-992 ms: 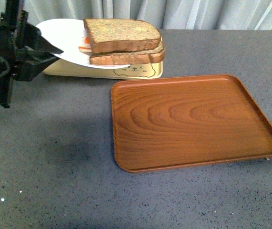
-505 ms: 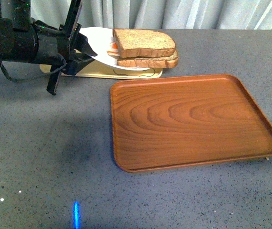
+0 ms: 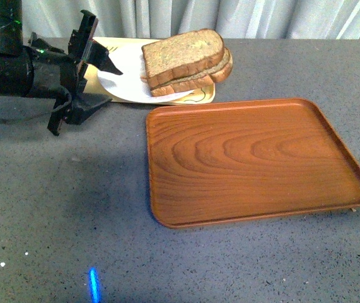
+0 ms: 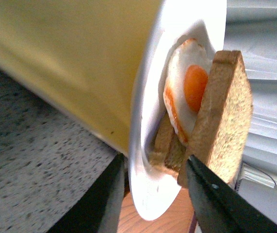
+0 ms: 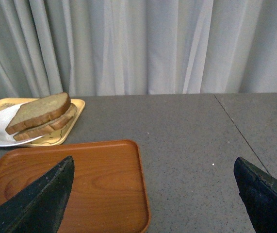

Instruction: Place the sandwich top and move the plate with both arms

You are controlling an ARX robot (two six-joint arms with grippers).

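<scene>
left gripper open around rim of plate set down on tray, top aboard | right gripper wide, empty, free to share load

The left gripper straddles the rim of the plate. A fried egg, yolk exposed, sits beneath the sandwich top.

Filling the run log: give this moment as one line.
left gripper: open astride plate rim | plate: flat on tray | sandwich top: on egg | right gripper: open, holding nothing

Soft even light, blurred left-wrist foreground
</scene>
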